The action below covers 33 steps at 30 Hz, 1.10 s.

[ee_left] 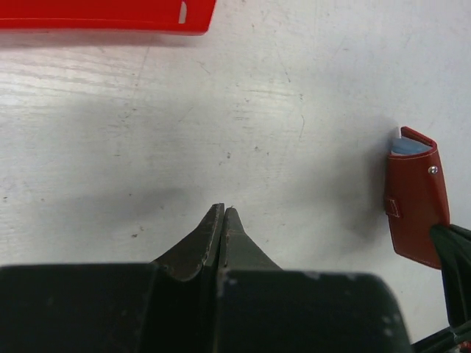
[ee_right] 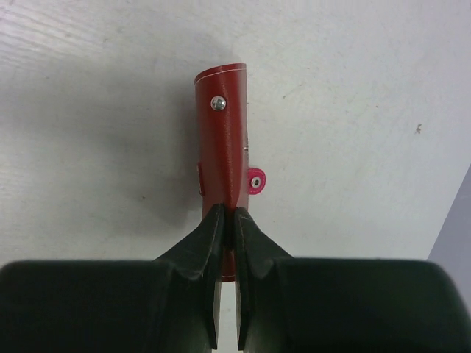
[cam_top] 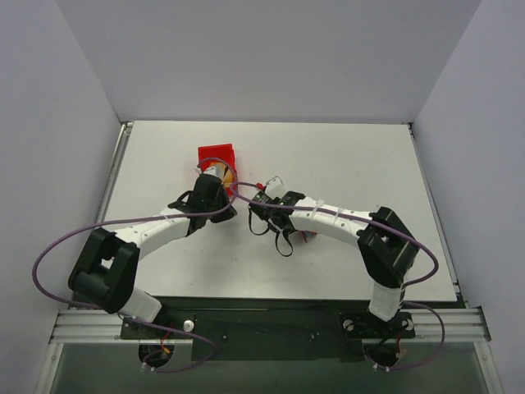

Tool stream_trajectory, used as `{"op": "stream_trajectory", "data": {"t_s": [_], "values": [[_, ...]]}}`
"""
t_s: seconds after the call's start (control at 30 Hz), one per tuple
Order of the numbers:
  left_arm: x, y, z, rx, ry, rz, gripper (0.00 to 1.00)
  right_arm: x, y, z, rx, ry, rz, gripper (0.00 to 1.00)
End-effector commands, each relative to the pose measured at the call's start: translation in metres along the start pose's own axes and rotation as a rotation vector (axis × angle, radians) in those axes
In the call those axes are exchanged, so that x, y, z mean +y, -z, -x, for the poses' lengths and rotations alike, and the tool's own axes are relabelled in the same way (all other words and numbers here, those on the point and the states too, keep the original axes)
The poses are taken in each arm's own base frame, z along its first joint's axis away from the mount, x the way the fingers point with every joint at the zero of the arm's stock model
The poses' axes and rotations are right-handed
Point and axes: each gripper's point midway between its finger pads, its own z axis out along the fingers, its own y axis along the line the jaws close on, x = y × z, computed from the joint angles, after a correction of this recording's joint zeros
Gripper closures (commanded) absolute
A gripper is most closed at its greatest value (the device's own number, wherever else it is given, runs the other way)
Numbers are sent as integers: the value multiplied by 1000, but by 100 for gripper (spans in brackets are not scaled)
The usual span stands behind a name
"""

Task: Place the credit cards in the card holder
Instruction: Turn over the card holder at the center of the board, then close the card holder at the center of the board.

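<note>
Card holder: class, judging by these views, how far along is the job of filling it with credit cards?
Done: nothing visibly loaded. In hand: the right gripper is shut on the card holder, pinching one end. The left gripper is shut, holding nothing. Left: no credit card shows in any view, so all inserting remains.

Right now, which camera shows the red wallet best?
The right wrist view: the wallet sits centred and close, pinched in the right gripper, snap and tab clear. The left wrist view catches it at the right edge, blue lining peeking out. The top view shows barely a red speck.
</note>
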Motion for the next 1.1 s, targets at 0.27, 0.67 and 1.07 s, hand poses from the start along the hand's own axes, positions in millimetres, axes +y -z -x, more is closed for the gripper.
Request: {"op": "stream_trajectory", "data": {"t_s": [0.27, 0.67, 1.07], "values": [[18, 9, 15, -71, 77, 60, 100, 62, 58, 29, -127, -104, 516, 65], [-109, -1, 26, -95, -257, -268, 100, -71, -20, -21, 88, -705, 270, 74], [-186, -53, -26, 78, -385, -455, 100, -46, -54, -52, 312, -736, 377, 89]]}}
